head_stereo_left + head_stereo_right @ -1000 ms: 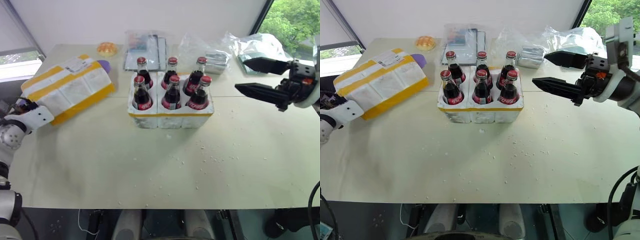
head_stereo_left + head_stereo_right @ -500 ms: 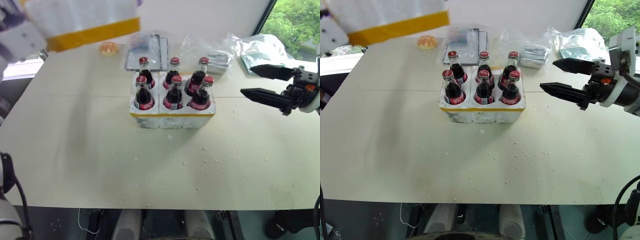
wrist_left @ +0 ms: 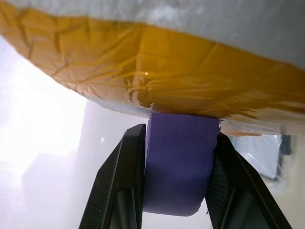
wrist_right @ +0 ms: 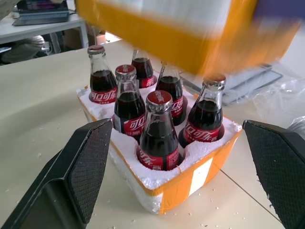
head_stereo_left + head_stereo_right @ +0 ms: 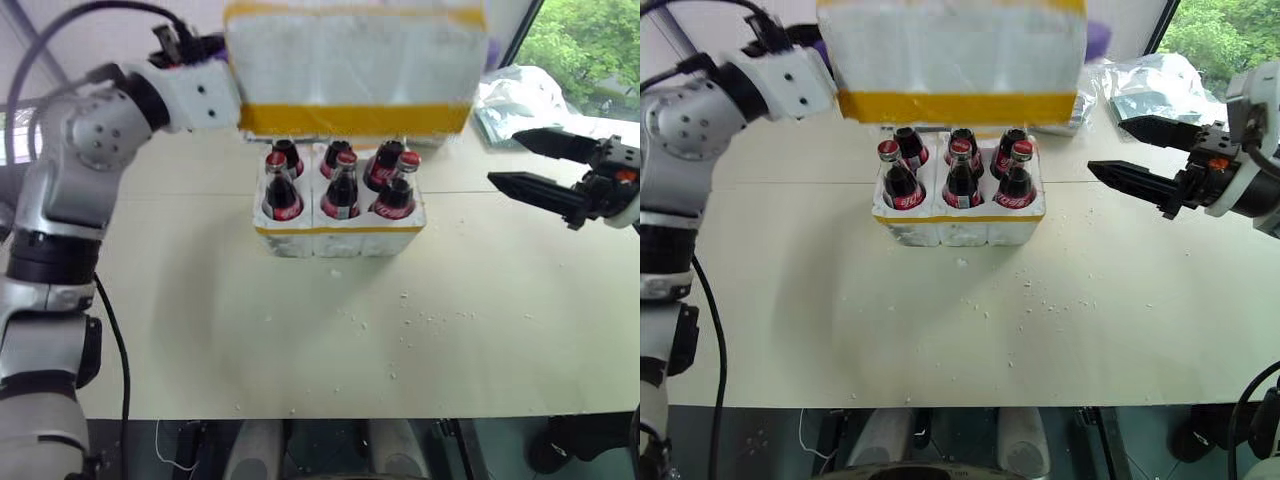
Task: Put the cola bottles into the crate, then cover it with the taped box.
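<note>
The taped box (image 5: 355,65), white foam with a yellow band, hangs in the air right above the crate (image 5: 340,238). My left gripper (image 3: 180,134) is shut on a purple tab (image 3: 177,176) at the box's end. Several cola bottles (image 5: 341,190) with red caps stand upright in the crate's wells, and the back row is partly hidden by the box. The box's lower edge is just above the caps, apart from them. To the right of the crate my right gripper (image 5: 503,157) stands open, pointing towards it, with nothing between its fingers.
The crate sits mid-table on the pale table top (image 5: 180,320). Crumpled plastic bags (image 5: 515,90) lie at the back right behind my right gripper. White foam crumbs (image 5: 420,320) are scattered in front of the crate.
My left arm has swung the taped box up off the table at the left and across to the right, so it now hangs over the crate. The right gripper has stayed almost still.
</note>
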Tool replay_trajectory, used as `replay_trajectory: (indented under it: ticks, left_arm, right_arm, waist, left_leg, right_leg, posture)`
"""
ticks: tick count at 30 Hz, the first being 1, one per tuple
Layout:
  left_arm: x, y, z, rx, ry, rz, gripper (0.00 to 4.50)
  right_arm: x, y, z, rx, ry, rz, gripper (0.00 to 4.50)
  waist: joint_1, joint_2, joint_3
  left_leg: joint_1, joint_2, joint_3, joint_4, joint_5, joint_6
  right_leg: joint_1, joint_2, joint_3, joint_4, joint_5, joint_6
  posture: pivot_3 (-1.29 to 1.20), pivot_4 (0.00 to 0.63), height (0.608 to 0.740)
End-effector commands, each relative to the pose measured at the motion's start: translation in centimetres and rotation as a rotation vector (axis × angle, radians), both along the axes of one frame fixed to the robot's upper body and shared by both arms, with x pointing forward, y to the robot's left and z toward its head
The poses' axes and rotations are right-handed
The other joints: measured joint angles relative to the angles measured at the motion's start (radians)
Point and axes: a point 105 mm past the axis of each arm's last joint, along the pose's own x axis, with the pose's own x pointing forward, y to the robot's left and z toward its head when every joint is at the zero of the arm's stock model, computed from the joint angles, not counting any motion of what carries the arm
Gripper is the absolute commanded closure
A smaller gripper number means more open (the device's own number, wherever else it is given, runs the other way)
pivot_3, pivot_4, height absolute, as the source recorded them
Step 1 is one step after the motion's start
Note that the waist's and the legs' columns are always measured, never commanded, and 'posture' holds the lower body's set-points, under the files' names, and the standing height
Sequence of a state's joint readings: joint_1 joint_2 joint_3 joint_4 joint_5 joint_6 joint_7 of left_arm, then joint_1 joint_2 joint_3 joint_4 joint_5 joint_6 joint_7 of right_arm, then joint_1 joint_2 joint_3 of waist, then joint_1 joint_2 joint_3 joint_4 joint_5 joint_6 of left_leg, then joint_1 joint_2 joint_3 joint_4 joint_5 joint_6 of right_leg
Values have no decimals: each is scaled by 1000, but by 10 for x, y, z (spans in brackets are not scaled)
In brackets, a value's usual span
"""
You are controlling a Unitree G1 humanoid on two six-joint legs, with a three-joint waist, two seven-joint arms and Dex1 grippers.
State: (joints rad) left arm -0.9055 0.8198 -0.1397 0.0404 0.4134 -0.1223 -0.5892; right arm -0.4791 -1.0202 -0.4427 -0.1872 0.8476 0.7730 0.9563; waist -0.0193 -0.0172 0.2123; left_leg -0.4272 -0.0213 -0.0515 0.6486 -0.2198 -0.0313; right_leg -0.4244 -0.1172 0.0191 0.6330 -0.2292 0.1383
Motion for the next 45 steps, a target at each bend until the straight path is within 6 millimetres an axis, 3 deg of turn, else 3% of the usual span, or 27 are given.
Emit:
replay_trajectory:
  ticks: [1,12,21,24,28,34,37,41,43,45]
  left_arm:
    - [-11,-5,-3,106,-58,49,2879]
    - [-27,-11,-3,282,-157,81,2879]
    - [-24,18,-19,293,-136,124,2879]
    - [-25,18,-26,286,-117,114,2045]
    - [-31,18,-39,310,-78,94,79]
    - [-43,37,-50,304,5,87,79]
    - [-47,55,-52,163,120,98,79]
    - [-67,72,-61,-229,490,-40,79]
    - [-79,81,-66,-499,771,-93,79]
    - [-91,90,-52,-814,1002,-213,79]
  right_arm:
    - [-6,7,18,5,-73,7,0]
    - [1,8,17,27,-68,-9,0]
    - [5,2,10,39,-58,0,0]
    - [6,-2,8,36,-56,0,0]
    - [6,-9,5,23,-50,-7,0]
    - [7,-19,1,4,-44,-20,0]
    - [8,-22,-2,-8,-36,-22,0]
    - [7,-28,-8,-35,-16,-13,0]
    - [7,-32,-12,-50,-5,-16,0]
    - [8,-37,-17,-62,11,-17,0]
  waist:
    - [3,0,0]
    - [7,0,0]
    - [2,0,0]
    - [4,0,0]
    - [5,0,0]
    - [1,0,0]
    - [1,0,0]
    - [1,0,0]
    - [0,0,0]
    - [0,0,0]
  left_leg:
    - [0,0,0,0,0,0]
    - [0,0,-1,0,0,0]
    - [0,0,-1,0,0,0]
    - [0,0,-1,1,0,0]
    - [0,0,-1,0,0,0]
    - [0,0,-1,0,0,0]
    - [1,0,-1,0,0,0]
    - [1,1,-1,0,0,0]
    - [1,1,-1,0,0,0]
    - [1,1,-1,0,0,0]
  right_leg:
    - [0,0,0,0,0,0]
    - [1,0,0,-1,0,0]
    - [1,0,0,-1,0,0]
    - [1,0,0,-1,0,0]
    - [1,0,0,-1,0,0]
    - [1,0,0,-1,0,0]
    - [1,0,0,-1,0,0]
    - [1,0,0,-1,0,0]
    - [1,0,0,-1,0,0]
    - [1,0,0,-1,0,0]
  posture:
    - [0,150,737]
    - [0,150,737]
    - [0,150,737]
    - [0,150,737]
    - [0,150,737]
    - [0,150,737]
    - [0,150,737]
    - [0,150,737]
    - [0,150,737]
    - [0,150,737]
